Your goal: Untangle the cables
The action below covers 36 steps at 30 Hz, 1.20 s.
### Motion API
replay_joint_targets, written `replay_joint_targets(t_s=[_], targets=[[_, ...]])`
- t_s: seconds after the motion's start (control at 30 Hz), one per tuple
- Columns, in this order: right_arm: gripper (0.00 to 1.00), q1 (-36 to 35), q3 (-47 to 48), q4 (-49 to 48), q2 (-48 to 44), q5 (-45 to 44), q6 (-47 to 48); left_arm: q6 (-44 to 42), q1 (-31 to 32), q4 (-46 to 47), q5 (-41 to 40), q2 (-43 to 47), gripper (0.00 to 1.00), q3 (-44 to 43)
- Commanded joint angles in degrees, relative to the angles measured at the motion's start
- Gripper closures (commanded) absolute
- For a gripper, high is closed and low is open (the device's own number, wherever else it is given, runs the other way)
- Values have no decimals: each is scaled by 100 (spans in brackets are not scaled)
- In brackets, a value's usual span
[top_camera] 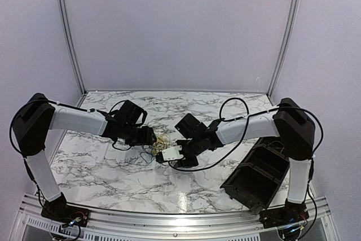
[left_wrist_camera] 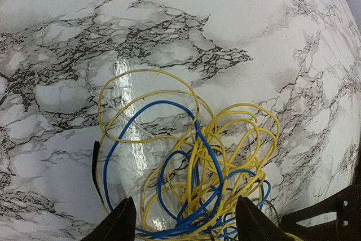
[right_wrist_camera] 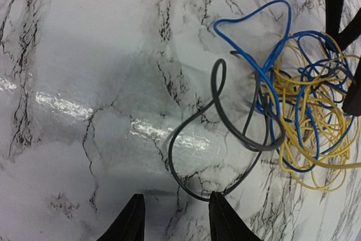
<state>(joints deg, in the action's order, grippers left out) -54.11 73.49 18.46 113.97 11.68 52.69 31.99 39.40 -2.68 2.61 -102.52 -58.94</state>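
Observation:
The cables lie in one tangle on the marble table (top_camera: 101, 165) between my two grippers (top_camera: 159, 145). In the left wrist view the yellow loops (left_wrist_camera: 237, 139) and blue loops (left_wrist_camera: 163, 111) are knotted together. My left gripper (left_wrist_camera: 186, 225) is open, its fingers (left_wrist_camera: 119, 223) low on either side of the tangle's near edge. In the right wrist view a dark grey cable (right_wrist_camera: 217, 139) loops out of the blue and yellow bundle (right_wrist_camera: 307, 105). My right gripper (right_wrist_camera: 176, 221) is open and empty, with the grey loop's lowest bend touching or just off its right fingertip (right_wrist_camera: 221, 213).
A black bin (top_camera: 256, 176) stands tilted at the table's right front edge. My left gripper's black fingers (right_wrist_camera: 338, 4) show at the right edge of the right wrist view. Both grippers (top_camera: 151, 139) (top_camera: 164, 156) sit close together at the table's middle.

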Motion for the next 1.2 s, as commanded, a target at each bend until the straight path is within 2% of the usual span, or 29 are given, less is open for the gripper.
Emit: replay_joint_targets(t_s=[0.0, 0.1, 0.27, 0.33, 0.5, 0.77, 0.97, 1.17], targets=[[61, -126, 351, -197, 240, -150, 85, 53, -69, 211, 105, -157, 38, 13], [66, -126, 424, -289, 364, -219, 8, 68, -90, 215, 166, -238, 40, 23], [93, -126, 534, -191, 368, -358, -73, 88, -99, 399, 226, -343, 48, 40], [100, -126, 520, -84, 193, -326, -86, 75, -108, 421, 247, -384, 55, 40], [100, -126, 482, 97, -455, -162, -275, 45, -116, 454, 256, -476, 75, 62], [100, -21, 996, 307, -1405, -48, -817, 40, -116, 554, 284, -648, 96, 201], [100, 110, 1809, 842, -1791, 55, -1070, 61, -116, 617, 284, -770, 100, 241], [100, 509, 2754, 1485, -2150, 787, -1455, 70, -116, 639, 305, -928, 100, 195]])
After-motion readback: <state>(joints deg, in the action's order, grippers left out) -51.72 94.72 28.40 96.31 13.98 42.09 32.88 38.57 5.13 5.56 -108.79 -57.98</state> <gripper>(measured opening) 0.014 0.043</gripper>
